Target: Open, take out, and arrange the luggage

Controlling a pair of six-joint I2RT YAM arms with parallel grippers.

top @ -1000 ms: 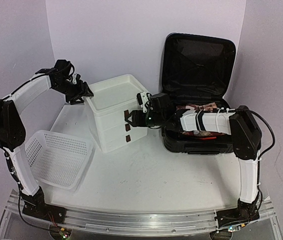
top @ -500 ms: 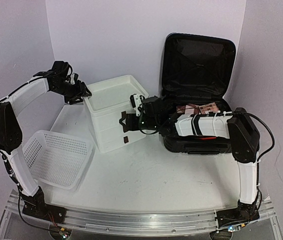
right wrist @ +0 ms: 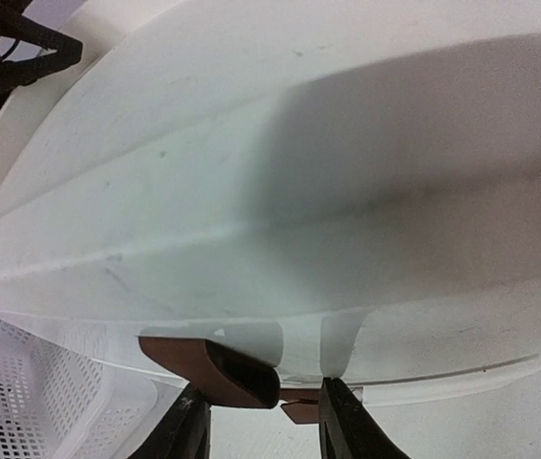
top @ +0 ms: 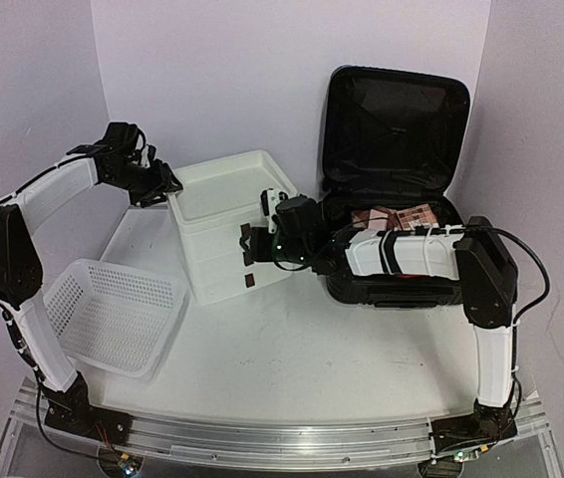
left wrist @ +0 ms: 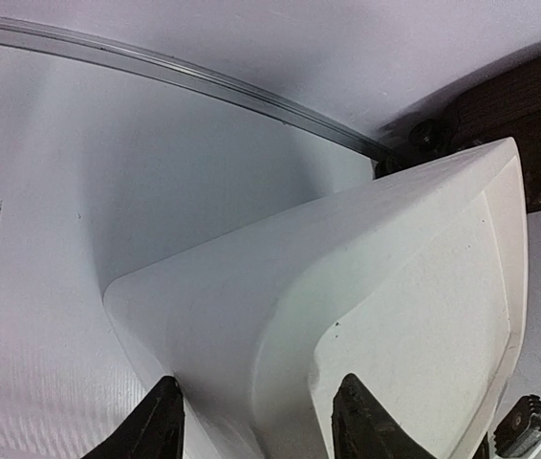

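The right tool (right wrist: 263, 426) stands partly spread, the drawer box's (top: 224, 214) brown handle (right wrist: 215, 370) just ahead between its fingers; it should close squarely on it, then draw straight back; the luggage (top: 394, 129) lies open behind it; the left tool (left wrist: 256, 430) straddles the box's corner, whether pinching I cannot tell; it should brace firmly.

White table (top: 292, 339) bearing three things.
Perforated basket (top: 113, 314) at near left, white drawer box (top: 212, 261) in the middle, open black luggage (top: 392, 129) at far right.
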